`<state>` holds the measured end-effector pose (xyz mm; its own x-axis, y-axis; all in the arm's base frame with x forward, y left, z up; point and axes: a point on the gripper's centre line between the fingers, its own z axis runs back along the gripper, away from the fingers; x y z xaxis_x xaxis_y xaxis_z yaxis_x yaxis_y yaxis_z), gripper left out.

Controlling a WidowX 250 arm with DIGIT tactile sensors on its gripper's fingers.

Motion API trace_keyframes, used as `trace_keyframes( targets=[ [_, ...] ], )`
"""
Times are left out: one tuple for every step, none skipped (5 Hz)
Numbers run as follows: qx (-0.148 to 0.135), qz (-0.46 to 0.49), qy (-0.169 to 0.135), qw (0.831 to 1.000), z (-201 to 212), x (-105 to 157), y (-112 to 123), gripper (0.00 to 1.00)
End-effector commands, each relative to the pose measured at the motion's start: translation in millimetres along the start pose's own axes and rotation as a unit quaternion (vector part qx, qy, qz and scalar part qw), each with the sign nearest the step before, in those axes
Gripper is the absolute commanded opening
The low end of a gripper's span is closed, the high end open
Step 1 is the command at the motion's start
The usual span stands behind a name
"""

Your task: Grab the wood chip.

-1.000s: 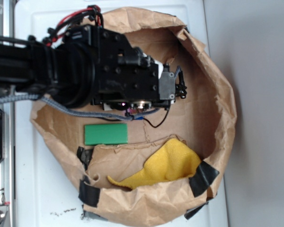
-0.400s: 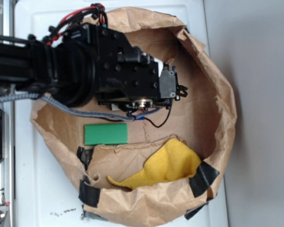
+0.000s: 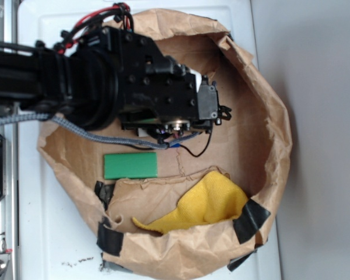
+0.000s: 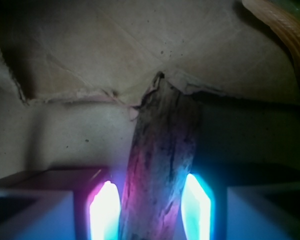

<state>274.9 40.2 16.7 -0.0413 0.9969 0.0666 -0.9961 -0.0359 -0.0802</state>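
White tabletop (image 3: 52, 233), crumpled brown paper bag (image 3: 268, 134) on it | end effector (image 4: 150, 207) low over bag floor, fingers either side of wood chip (image 4: 160, 165), contact unclear, cannot tell if gripping | green block (image 3: 130, 165) near bag's left edge | yellow cloth (image 3: 213, 201) at lower edge

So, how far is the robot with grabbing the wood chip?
Approach looks done: in the wrist view the wood chip lies between the two lit fingertips of the gripper, which sits low inside the paper bag. In hand is the closing; whether the fingertips already press the chip, I cannot tell. Lifting is left.
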Motion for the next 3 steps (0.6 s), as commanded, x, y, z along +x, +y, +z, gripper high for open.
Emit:
trace_keyframes(
  targets=[
    [-0.038, -0.011, 0.036, 0.999, 45.9, 8.3, 0.6, 0.00],
    [-0.045, -0.060, 0.043, 0.996, 58.3, 10.5, -4.2, 0.00],
    [-0.042, -0.187, 0.024, 0.981, 78.2, 8.6, -3.0, 0.00]
  ],
)
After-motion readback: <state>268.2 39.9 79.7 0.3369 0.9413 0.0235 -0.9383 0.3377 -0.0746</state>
